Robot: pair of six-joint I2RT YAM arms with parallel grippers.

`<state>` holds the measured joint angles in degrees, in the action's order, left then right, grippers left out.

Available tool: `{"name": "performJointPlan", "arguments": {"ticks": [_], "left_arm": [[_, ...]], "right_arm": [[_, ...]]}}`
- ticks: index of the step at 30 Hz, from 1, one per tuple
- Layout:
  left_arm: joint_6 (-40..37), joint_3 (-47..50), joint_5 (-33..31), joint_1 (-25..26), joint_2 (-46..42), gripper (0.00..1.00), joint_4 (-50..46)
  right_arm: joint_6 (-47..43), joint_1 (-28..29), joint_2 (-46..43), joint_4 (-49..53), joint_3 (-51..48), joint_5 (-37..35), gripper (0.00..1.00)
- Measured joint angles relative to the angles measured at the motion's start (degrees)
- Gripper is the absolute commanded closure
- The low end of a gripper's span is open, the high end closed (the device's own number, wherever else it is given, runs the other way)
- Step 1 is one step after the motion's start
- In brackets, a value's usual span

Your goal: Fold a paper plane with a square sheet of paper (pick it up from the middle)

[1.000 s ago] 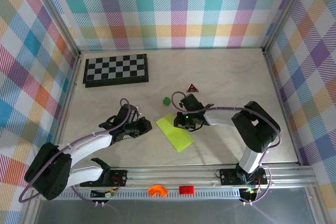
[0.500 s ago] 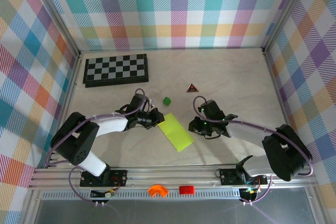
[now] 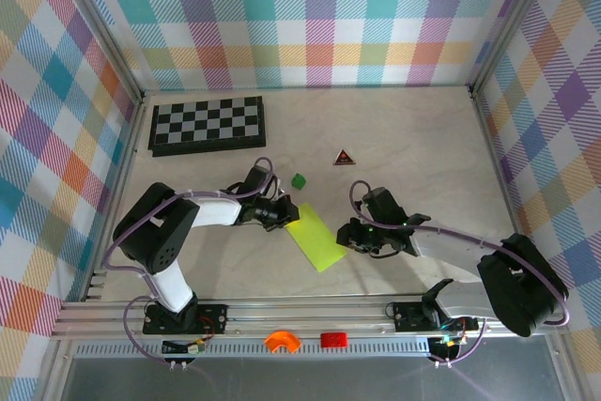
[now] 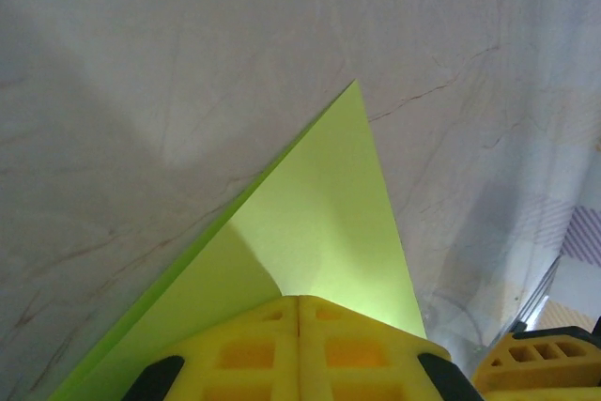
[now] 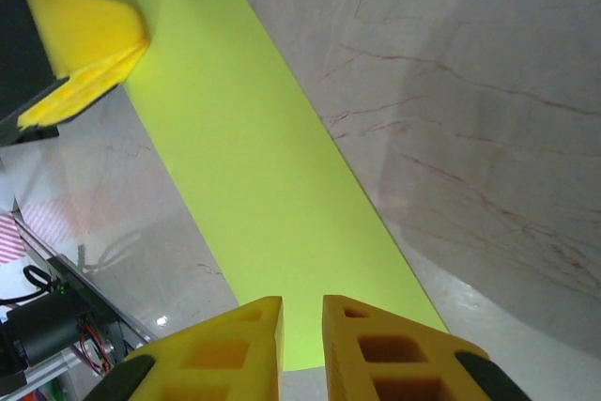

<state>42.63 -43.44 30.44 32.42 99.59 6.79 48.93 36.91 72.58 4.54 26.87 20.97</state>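
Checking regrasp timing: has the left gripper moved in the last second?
Yes. The left gripper has gone right, from below the right end of the black-and-grey checkerboard to the far corner of the lime yellow-green paper plane, which it presses on.

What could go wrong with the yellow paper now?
The left tool is shut and seems to press on one end of the paper plane. If it slides, the paper could drag or crumple. The right tool, a little open at the other end, might knock the fold crooked or miss the thin edge.
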Motion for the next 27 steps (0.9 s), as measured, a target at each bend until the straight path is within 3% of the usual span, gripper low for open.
{"name": "performJointPlan", "arguments": {"ticks": [19,27], "left_arm": [[-6.7,-6.3,1.2,2.5,4.2,0.92,-5.4],[-6.0,-6.3,-1.7,3.2,-1.7,0.92,-7.5]], "right_arm": [[0.2,6.0,8.3,-1.7,2.5,1.0,0.83],[0.6,6.2,5.4,-0.7,2.5,-2.5,0.83]]}}
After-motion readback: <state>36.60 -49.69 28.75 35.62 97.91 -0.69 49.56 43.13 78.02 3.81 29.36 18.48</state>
